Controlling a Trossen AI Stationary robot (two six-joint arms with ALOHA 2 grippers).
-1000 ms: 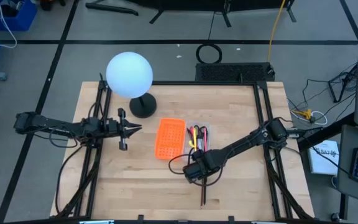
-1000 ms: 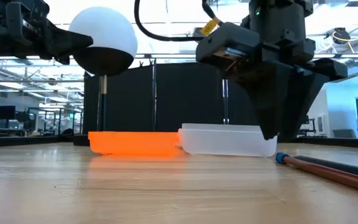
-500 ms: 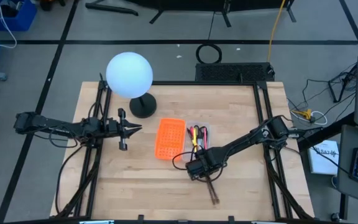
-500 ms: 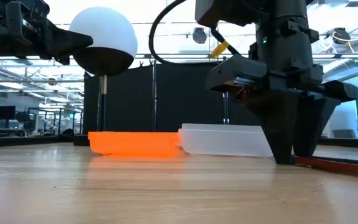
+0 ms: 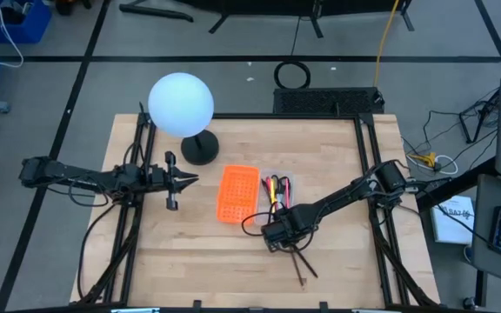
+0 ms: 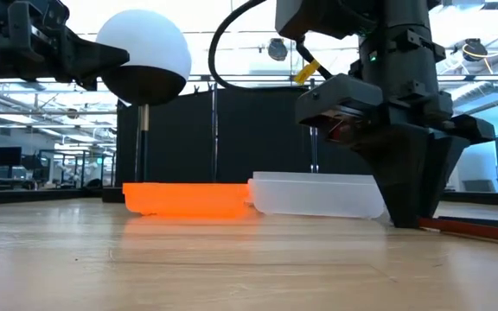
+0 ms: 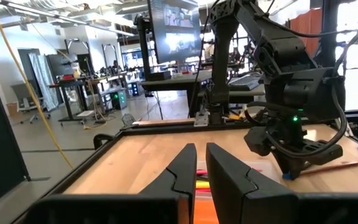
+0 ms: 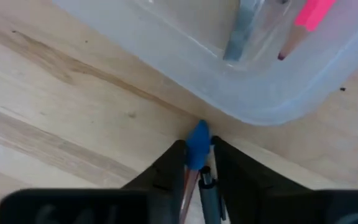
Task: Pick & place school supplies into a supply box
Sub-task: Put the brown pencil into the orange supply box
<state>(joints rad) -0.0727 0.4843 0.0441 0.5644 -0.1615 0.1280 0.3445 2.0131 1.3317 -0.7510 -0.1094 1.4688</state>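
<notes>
- The right gripper (image 8: 197, 163) is down at the bench (image 5: 337, 148), its jaws closed in on a blue-tipped pencil (image 8: 197, 144) with a dark pen (image 8: 207, 186) lying beside it between the fingers.
- That blue tip sits just beside the rounded corner of the clear supply box (image 8: 253, 99), close to touching its wall.
- Inside the box lie a pink pencil (image 8: 303, 25) and a grey scissor blade (image 8: 241, 31).
- From above, loose pens (image 5: 298, 261) splay toward the bench's near edge, with bare wood on both sides.
- The orange tray (image 5: 237, 193) lies right beside the box on its left.
- The left gripper (image 5: 185, 180) hangs well apart near the white globe lamp (image 5: 181, 104), its jaws nearly together on nothing.
</notes>
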